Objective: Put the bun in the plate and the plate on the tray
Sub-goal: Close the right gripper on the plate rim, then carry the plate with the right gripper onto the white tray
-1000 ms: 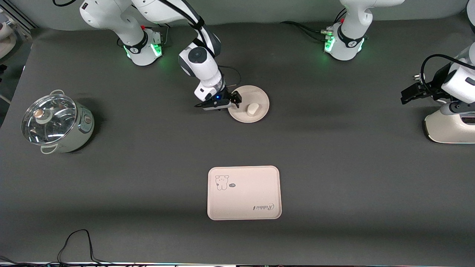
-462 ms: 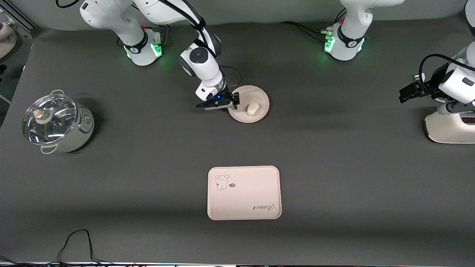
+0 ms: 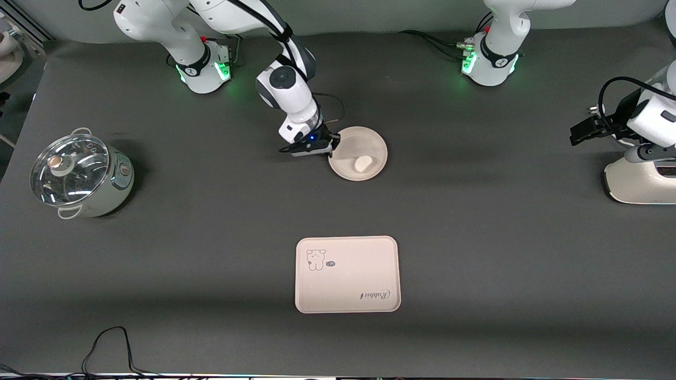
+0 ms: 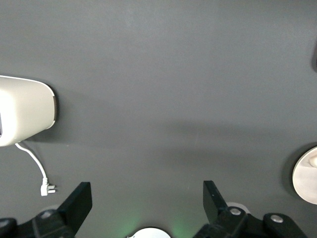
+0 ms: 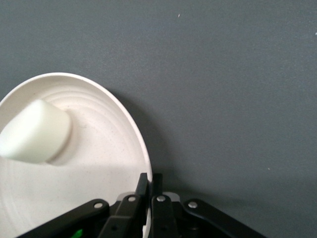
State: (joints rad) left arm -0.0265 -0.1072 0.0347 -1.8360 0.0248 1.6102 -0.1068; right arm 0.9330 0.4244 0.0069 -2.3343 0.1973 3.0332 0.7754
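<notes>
The round cream plate (image 3: pixel 364 145) is a little past the table's middle, toward the robots' bases, with the off-white bun (image 3: pixel 362 163) lying in it. My right gripper (image 3: pixel 332 145) is shut on the plate's rim on the side toward the right arm's end. The right wrist view shows the plate (image 5: pixel 99 178), the bun (image 5: pixel 34 131) and my right gripper (image 5: pixel 150 181) pinching the rim. The cream rectangular tray (image 3: pixel 347 274) with the "Rabbit" print lies nearer to the front camera. My left gripper (image 3: pixel 581 132) waits open over the left arm's end of the table, and it shows open and empty in the left wrist view (image 4: pixel 147 198).
A white electric pot with a glass lid (image 3: pixel 79 175) stands at the right arm's end. A white appliance (image 3: pixel 639 182) stands at the left arm's end, also in the left wrist view (image 4: pixel 22 116). A black cable (image 3: pixel 108 348) lies near the front edge.
My right gripper has closed on the plate's rim, shifting plate and bun slightly toward the front camera. The left arm has barely moved.
</notes>
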